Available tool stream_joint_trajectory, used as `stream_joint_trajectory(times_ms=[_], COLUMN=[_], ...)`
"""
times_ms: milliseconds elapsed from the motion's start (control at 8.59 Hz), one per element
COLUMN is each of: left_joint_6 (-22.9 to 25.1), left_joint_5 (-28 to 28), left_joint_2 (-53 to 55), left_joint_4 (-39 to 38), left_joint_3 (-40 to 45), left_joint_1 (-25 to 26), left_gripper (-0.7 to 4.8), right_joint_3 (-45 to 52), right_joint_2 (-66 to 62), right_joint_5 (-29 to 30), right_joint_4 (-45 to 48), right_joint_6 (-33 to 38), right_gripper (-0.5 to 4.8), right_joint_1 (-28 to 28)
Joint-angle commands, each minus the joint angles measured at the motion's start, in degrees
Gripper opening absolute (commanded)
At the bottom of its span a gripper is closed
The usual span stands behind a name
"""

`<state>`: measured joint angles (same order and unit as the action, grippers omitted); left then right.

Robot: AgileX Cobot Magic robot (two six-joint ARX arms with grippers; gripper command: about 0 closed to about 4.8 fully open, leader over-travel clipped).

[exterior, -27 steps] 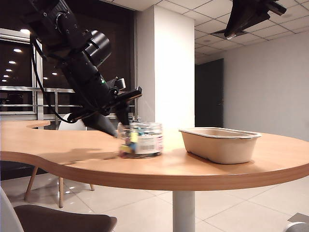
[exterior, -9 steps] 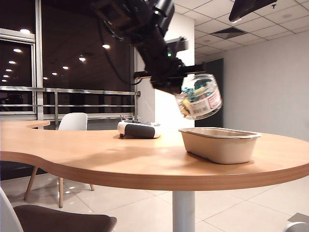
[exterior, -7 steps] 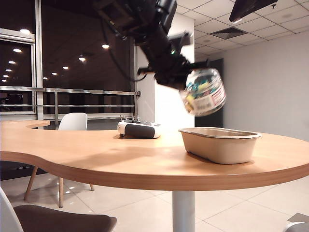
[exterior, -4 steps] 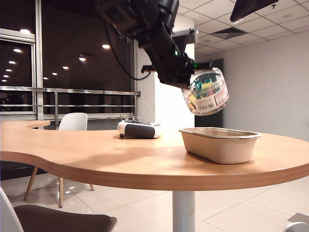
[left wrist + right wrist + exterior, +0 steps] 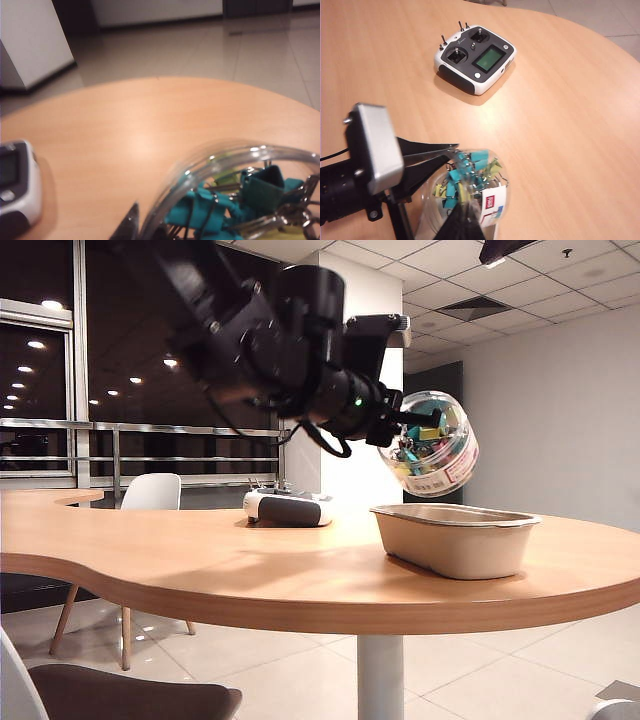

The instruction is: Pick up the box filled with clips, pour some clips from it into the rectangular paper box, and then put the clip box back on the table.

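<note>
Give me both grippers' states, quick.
Left gripper: shut on the clip jar, held tilted above the paper tray.
Right gripper: partly in view, shut, nothing seen held.

Off to the side of my left claw, a white and dark grey remote controller with a small screen rests flat on the surface; a white chair stands beyond.

We see the left hand pinching the jar of clips, tipped above the surface. A remote lies well beyond the hand.
</note>
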<state>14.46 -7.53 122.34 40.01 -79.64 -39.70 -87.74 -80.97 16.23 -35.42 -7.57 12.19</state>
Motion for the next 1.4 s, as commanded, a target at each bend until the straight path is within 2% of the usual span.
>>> stream_joint_trajectory(times_ms=[116, 233, 349, 466, 699, 815, 932, 1048, 1164, 1281, 1397], left_joint_6=[6.99, 9.27, 9.57, 11.8, 20.72, 22.01, 27.1, 29.07, 38.58, 40.5, 39.58], left_joint_5=[-0.42, -0.44, -0.44, -1.57, -1.79, -1.66, -1.36, -1.27, -1.25, -0.9, -1.49], left_joint_2=[0.11, 1.6, 2.82, 5.66, 6.56, 6.56, 6.56, 6.54, 6.54, 6.51, 6.38], left_joint_4=[10.21, 15.52, 16.33, 20.15, 27.39, 28.37, 28.28, 28.5, 28.7, 29.55, 30.4], left_joint_3=[1.88, 1.88, 1.88, 1.88, 1.95, 1.95, 1.97, 1.99, 2.03, 2.05, 2.14], left_joint_1=[-0.07, -0.07, -0.07, -0.55, -1.84, -1.88, -2.01, -2.12, -2.27, -2.75, -3.13], left_gripper=[-0.06, -0.06, -0.06, -0.06, -0.06, -0.06, -0.06, -0.06, -0.06, -0.06, -0.06], right_joint_3=[-0.2, -0.2, -0.2, -0.2, -0.2, -0.17, -0.09, -0.09, -0.09, -0.09, -0.09], right_joint_2=[0.48, 0.48, 0.48, 0.52, 0.52, 0.52, 0.52, 0.52, 0.52, 0.52, 0.55], right_joint_5=[-0.02, -0.02, -0.02, -0.02, -0.02, -0.02, 0.0, -0.02, -0.02, -0.02, -2.21], right_joint_4=[1.01, 1.03, 1.03, 0.98, 0.94, 0.9, 0.76, 0.72, 0.7, 0.7, 0.52], right_joint_6=[-0.15, -0.15, -0.15, -0.15, -0.15, -0.15, -0.15, -0.15, -0.15, -0.17, -0.17], right_gripper=[-0.07, -0.07, -0.07, -0.07, -0.07, -0.07, -0.07, -0.07, -0.07, -0.07, -0.07], right_joint_1=[0.11, 0.11, 0.11, 0.11, 0.11, 0.11, 0.11, 0.11, 0.11, 0.11, 0.11])
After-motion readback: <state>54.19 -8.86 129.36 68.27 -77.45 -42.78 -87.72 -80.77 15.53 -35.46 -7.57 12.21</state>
